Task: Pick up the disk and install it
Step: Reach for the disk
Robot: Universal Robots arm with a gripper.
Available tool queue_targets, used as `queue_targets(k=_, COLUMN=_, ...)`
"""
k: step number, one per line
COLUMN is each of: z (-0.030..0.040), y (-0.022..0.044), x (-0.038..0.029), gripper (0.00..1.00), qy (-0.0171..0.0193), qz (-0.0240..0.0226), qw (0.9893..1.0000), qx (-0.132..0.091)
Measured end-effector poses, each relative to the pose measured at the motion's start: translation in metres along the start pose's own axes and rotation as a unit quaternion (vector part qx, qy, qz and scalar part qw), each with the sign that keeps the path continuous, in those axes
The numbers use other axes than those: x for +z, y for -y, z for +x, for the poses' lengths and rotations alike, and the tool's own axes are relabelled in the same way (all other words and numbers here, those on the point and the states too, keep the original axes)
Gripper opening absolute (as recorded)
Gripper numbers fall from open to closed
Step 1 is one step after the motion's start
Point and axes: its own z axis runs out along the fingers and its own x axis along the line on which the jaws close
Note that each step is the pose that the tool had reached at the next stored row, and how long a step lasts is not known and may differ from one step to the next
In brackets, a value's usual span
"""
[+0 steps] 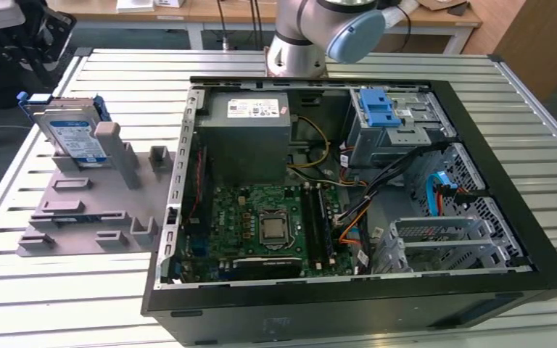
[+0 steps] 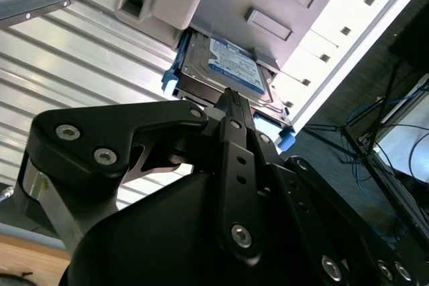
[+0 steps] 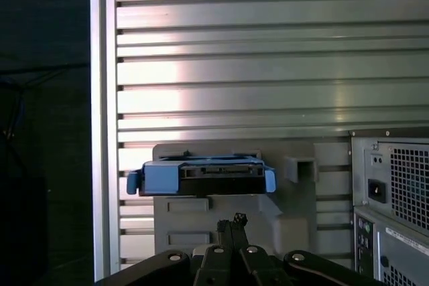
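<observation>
One open PC case (image 1: 356, 290) is lying on its side on the slatted metal table (image 1: 66, 304), taking up the near and middle part of the exterior view. Inside it, the green motherboard (image 1: 264, 225) is sitting toward the near side. Farther back the grey power supply (image 1: 249, 134) is sitting next to the drive cage (image 1: 394, 119) with the blue latch, which is at the far right of the case.

Off the case on the exterior view's left, a grey plastic holder (image 1: 85, 210) is lying flat on the table. The disk (image 1: 73, 134) is standing upright on edge in the holder's far end, label facing the near side and blue carrier frame wrapping its edges. So it's parked in the holder, not in the case.

In both wrist views the gripper (image 3: 232, 222) (image 2: 228, 95) is pointing at the disk (image 3: 201, 173) (image 2: 231, 65) with a gap between them, not touching it. Its fingers are looking pressed together, clenched on nothing.

At the far edge of the table, behind the case, the arm (image 1: 303, 36) is rising up past the top of the exterior view.
</observation>
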Motion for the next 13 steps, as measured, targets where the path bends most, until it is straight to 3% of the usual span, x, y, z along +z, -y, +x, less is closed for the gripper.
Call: queue_targets(k=13, z=0.0248, y=-0.0023, x=0.0031, gripper=0.11, qy=-0.0011, qz=0.0001, qw=1.0000, qx=0.000)
